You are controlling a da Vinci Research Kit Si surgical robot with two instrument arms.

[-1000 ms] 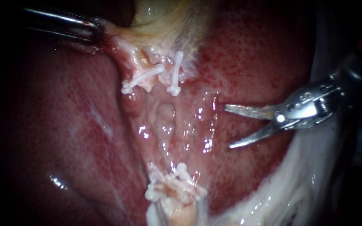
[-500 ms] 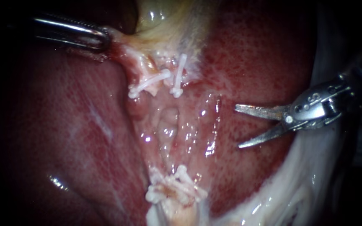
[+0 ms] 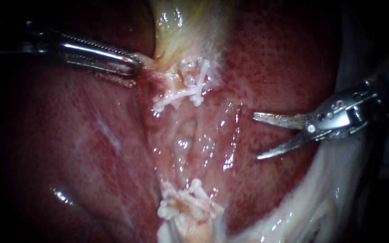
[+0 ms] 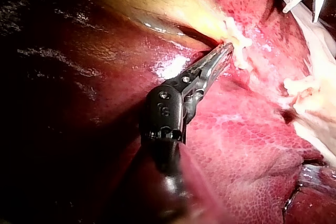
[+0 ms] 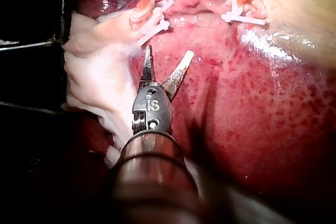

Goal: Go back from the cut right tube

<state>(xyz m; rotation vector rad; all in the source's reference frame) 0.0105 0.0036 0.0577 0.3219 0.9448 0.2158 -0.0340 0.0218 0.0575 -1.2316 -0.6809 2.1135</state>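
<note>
Two groups of white clips show in the endoscope view. The upper clips (image 3: 187, 90) sit on a pale stump just below the yellowish gallbladder (image 3: 181, 27). The lower clips (image 3: 190, 204) sit on a second stump, with a wet raw gap between the two. My right instrument (image 3: 256, 137) hangs over the liver to the right of that gap, its two blades open and touching nothing. From its own wrist view, the right instrument (image 5: 168, 51) points just short of the lower clips (image 5: 149, 17). My left instrument (image 3: 133, 67) is shut on tissue beside the upper clips, as the left wrist view (image 4: 223, 53) also shows.
Dark red liver (image 3: 91, 148) fills most of the view around the gap. A sheet of white tissue (image 3: 320, 198) lies under and below the right instrument's shaft. The right instrument's blades (image 4: 300, 15) show far ahead in the left wrist view.
My left instrument has moved right and down with its tissue, dragging the upper clips toward the middle. My right instrument drew back to the right a little, then held still, blades open throughout.
</note>
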